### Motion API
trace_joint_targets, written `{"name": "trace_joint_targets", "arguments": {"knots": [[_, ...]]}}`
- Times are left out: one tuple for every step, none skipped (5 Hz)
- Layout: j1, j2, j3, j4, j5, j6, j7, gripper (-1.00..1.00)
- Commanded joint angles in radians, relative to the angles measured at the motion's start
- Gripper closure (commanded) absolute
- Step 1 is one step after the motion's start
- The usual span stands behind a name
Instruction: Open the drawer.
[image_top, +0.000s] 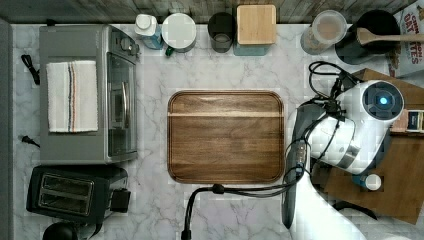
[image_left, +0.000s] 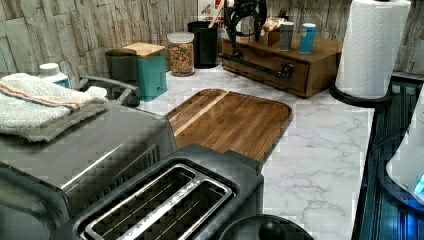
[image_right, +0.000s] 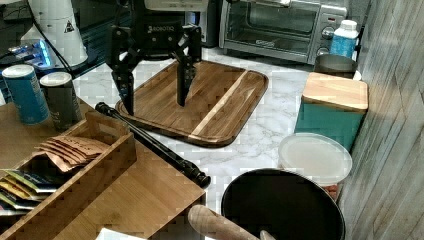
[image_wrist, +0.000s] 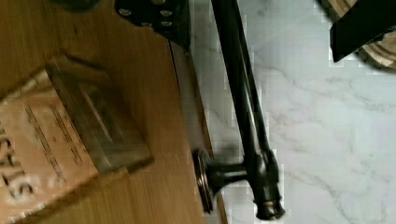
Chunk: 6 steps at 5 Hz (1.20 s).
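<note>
While the gripper hangs above the black bar handle, its two fingers are spread wide apart and they hold nothing. In the right view one finger points down close to the far end of the handle, and the other finger hangs out over the wooden tray. The drawer is in the small wooden cabinet at the side of the marble counter, and it looks shut, with its front flat against the cabinet.

I think a few things could go wrong from here. The handle is thin and round, so if the fingers come down a bit to one side, they could close on air and miss it. If the arm drops too low, a finger could bump the cabinet top or the counter and get stuck. The gripper sits near one end of the handle, not the middle. Pulling from the end could twist the drawer so it jams. The cabinet looks small and light, so a hard pull might drag the whole box along the counter. That could shake the two cans on top and the box of tea bags, and a can might tip over.
</note>
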Motion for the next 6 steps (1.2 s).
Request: {"name": "trace_joint_targets", "arguments": {"knots": [[0.073,0.024,-0.004,0.074,-0.129,0.008,0.001,-1.00],[0.083,0.057,-0.027,0.100,-0.177,-0.040,0.033,-1.00],[0.062,0.042,-0.031,0.052,-0.165,-0.005,-0.004,-1.00],[0.045,0.051,-0.033,0.028,-0.156,0.006,-0.025,-1.00],[0.036,0.051,-0.033,0.019,-0.139,-0.006,-0.012,-1.00],[0.033,0.043,-0.034,-0.069,-0.132,0.104,0.022,-1.00]]}}
